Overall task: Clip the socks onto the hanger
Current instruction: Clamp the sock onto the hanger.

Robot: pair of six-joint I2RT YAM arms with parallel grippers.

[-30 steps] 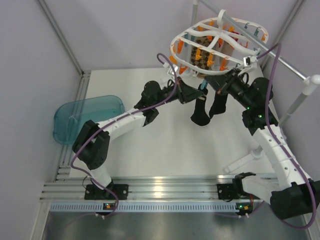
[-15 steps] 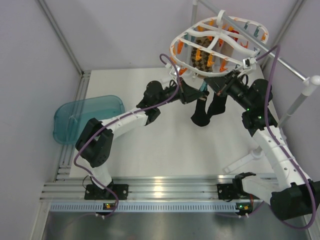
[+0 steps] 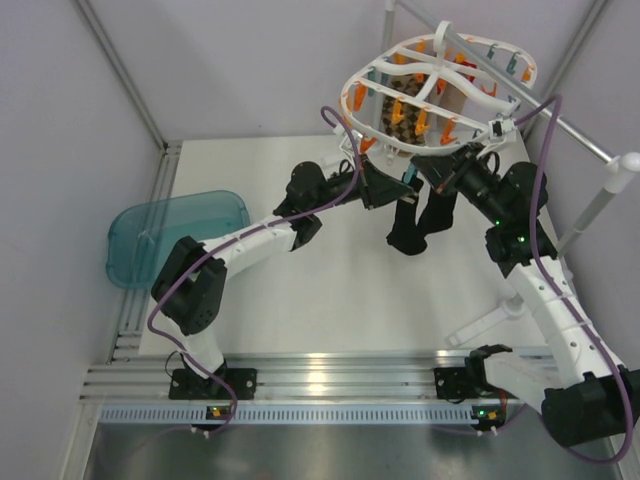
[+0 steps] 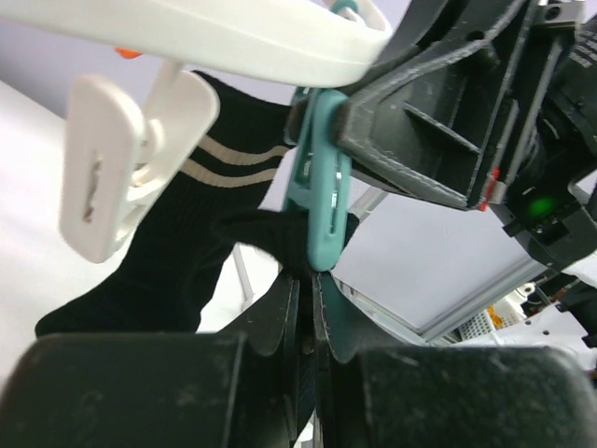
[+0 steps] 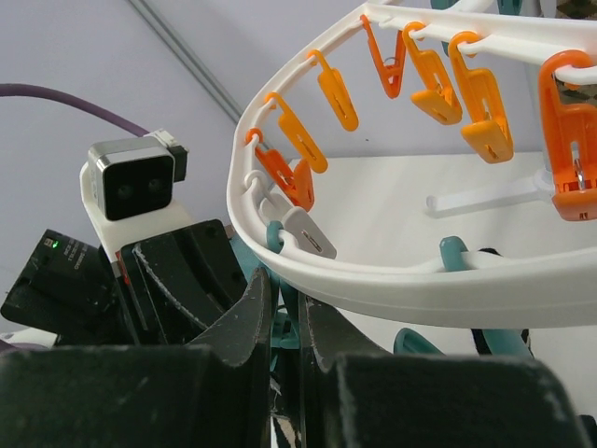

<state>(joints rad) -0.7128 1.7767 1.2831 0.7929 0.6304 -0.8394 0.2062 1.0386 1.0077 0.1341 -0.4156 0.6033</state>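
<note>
The white oval hanger [image 3: 400, 62] hangs at the back right, fringed with orange and teal clips. Two black socks [image 3: 405, 228] dangle below its near rim. In the left wrist view one striped sock [image 4: 177, 243] hangs behind a white clip [image 4: 98, 177]. My left gripper [image 4: 306, 280] is shut on the other sock's black cuff [image 4: 270, 233] and holds it at the mouth of a teal clip [image 4: 322, 187]. My right gripper [image 5: 284, 294] is shut on that teal clip's top [image 5: 289, 322], just under the hanger rim [image 5: 420, 275]. Both grippers [image 3: 392, 190] [image 3: 430, 172] meet below the hanger.
A brown patterned sock [image 3: 402, 115] hangs inside the hanger. A teal plastic bin [image 3: 175, 235] sits at the table's left edge. A white pole stand [image 3: 600, 200] with feet stands at the right. Orange clips [image 5: 466, 93] line the rim.
My left arm has barely moved, holding the sock cuff at the teal clip. The hanging socks have shifted slightly right. The right arm has barely moved.
</note>
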